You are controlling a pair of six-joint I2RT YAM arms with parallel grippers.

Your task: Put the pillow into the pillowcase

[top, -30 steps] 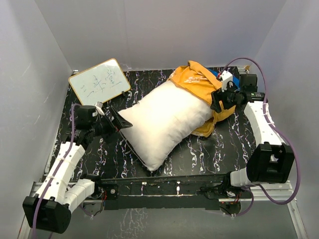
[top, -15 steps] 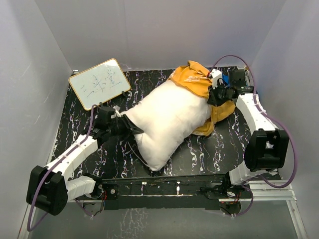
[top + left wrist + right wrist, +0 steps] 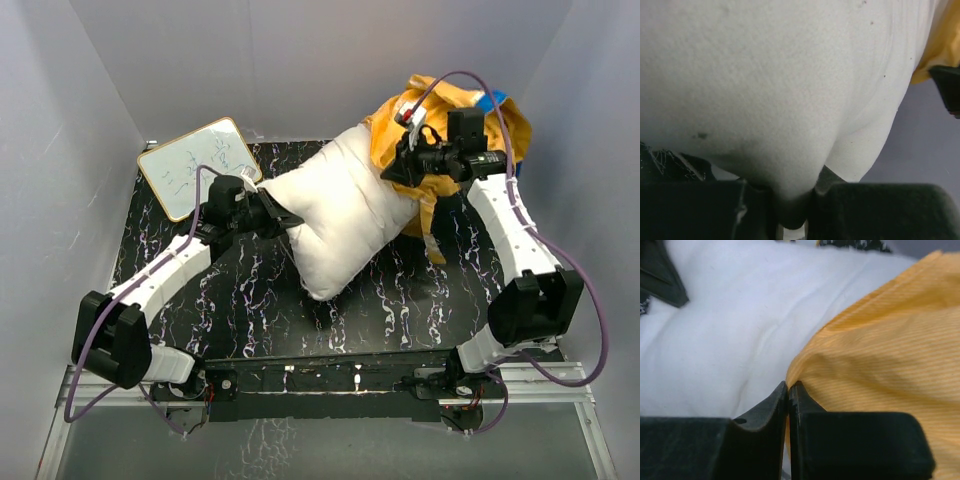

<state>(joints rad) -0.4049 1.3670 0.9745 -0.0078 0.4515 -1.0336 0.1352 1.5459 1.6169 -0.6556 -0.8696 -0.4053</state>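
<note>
We see the pillow lying slantwise on the table. Its far right corner is overlapped by the orange cloth of the pillowcase, which hangs up off the table beyond that corner. Our left end effector is closed on a pinch of fabric at the pillow's left edge. Our right end effector is clamped on the pillowcase's orange hem, right against the pillow.

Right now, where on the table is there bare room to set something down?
Bare table lies between the pillow and the near edge, widest at the near right, below the hanging pillowcase. The far side is crowded: whiteboard, pillow, pillowcase.
</note>
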